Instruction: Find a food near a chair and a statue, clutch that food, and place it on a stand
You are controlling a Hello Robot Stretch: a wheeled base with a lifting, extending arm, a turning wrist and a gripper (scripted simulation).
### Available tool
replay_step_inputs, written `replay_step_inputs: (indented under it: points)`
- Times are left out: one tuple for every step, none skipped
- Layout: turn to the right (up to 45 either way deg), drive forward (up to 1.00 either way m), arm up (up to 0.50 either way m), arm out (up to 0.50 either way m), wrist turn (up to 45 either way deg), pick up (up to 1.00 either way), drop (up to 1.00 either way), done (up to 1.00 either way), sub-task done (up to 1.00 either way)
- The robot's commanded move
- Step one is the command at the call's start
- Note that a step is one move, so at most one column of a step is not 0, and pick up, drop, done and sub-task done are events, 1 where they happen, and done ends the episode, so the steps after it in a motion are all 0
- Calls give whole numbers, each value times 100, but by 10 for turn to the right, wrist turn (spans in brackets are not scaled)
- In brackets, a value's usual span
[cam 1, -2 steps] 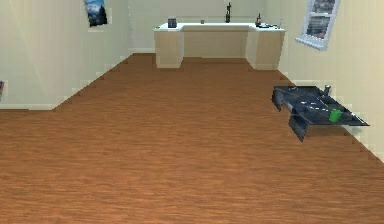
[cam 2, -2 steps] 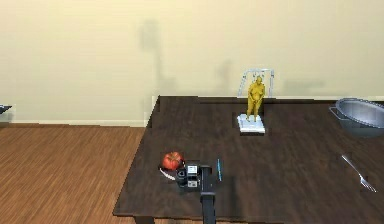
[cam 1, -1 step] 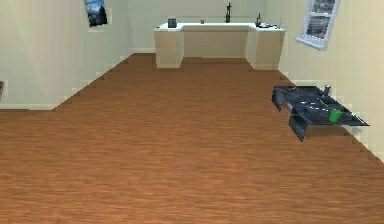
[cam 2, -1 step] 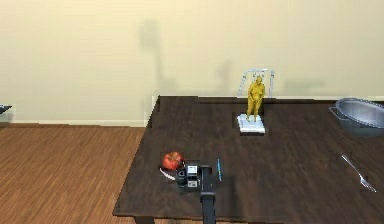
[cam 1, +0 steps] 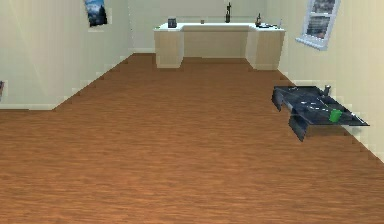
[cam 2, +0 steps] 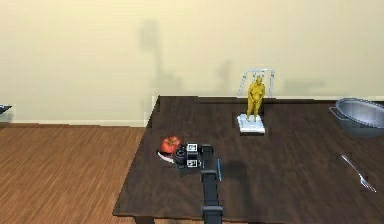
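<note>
end effector (cam 2: 173, 155) at red round food (cam 2: 170, 145) on dark table (cam 2: 300, 165), hold unclear

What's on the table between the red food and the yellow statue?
Nothing. In the arm side view, only bare dark table lies between the red food and the statue.

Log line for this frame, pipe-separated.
gripper at red food on dark table | hold: cannot tell | yellow statue on same table | dark stand, forward view's right
</note>
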Motion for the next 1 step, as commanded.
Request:
replay_step_inputs:
  points:
    - [0, 0, 32, 0, 0, 0, 0, 0, 0]
